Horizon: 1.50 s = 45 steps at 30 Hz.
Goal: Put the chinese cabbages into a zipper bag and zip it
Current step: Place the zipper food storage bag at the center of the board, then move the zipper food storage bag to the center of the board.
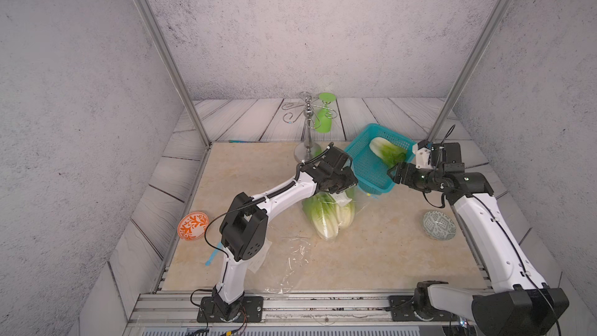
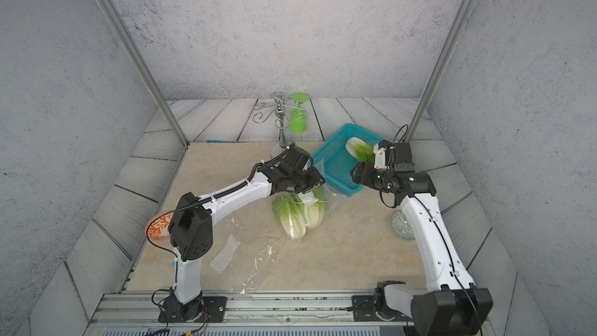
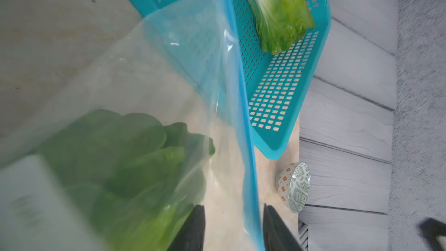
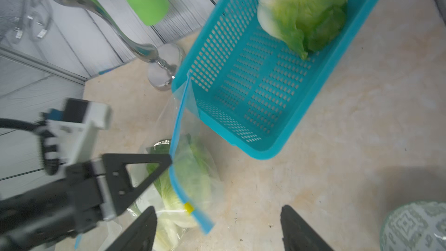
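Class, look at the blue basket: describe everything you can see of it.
The blue basket is a rectangular tub of teal plastic, floor and walls pierced with small holes, rim solid. It stands upright on the beige table, askew to its edges. One cabbage lies at its far end; the blue strip of the zipper bag reaches one corner.

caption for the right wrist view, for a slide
Open right gripper near the zipper bag of cabbages; one cabbage lies in the teal basket.

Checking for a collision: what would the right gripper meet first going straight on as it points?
Likely the near corner of the basket; the right gripper aims at it, though its height is unclear.
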### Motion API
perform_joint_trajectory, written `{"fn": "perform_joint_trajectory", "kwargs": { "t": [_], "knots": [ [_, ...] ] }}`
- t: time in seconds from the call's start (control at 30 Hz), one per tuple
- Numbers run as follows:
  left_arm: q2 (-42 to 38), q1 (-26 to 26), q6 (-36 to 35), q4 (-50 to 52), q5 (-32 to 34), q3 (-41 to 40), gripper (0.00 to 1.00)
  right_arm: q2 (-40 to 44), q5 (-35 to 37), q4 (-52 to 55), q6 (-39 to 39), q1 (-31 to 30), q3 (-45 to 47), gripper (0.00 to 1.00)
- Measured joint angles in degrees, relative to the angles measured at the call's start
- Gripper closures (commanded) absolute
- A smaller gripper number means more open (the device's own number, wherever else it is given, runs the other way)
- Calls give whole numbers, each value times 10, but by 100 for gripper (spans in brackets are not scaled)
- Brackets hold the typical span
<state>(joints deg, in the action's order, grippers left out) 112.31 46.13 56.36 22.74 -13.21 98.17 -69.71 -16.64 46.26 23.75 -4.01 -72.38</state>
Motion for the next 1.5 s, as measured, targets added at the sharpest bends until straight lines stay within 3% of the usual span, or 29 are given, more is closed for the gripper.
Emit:
{"fn": "perform_joint_trajectory", "kwargs": {
  "t": [0.03,0.17,0.33,0.47,0.53,0.67,0.8,0.93,1.17,1.23,1.33,1.5],
  "knots": [
    [-17,-2,-13,10,6,-3,12,3,-8,-5,7,1,18,15],
    [-156,-31,-73,14,21,-71,13,29,-28,-16,51,-23,94,14],
    [-328,-137,-137,9,14,-183,21,8,9,-43,82,-163,86,17],
    [-400,-238,-165,39,21,-297,19,-140,49,-70,71,-278,-29,19],
    [-413,-257,-179,76,34,-333,17,-229,63,-79,57,-311,-100,21],
    [-457,-285,-200,147,55,-384,17,-363,65,-84,29,-334,-193,26],
    [-516,-332,-212,185,62,-422,18,-419,53,-71,-1,-336,-203,29],
    [-530,-360,-214,190,49,-446,20,-420,37,-50,-39,-336,-191,31],
    [-485,-363,-210,178,-1,-451,23,-385,21,12,-127,-336,-109,30],
    [-480,-361,-210,173,-12,-450,23,-362,23,47,-149,-336,-89,24],
    [-466,-346,-214,171,-22,-440,23,-311,30,88,-162,-336,-66,15],
    [-421,-295,-233,178,-22,-402,19,-159,33,81,-99,-309,-40,13]
  ]
}}
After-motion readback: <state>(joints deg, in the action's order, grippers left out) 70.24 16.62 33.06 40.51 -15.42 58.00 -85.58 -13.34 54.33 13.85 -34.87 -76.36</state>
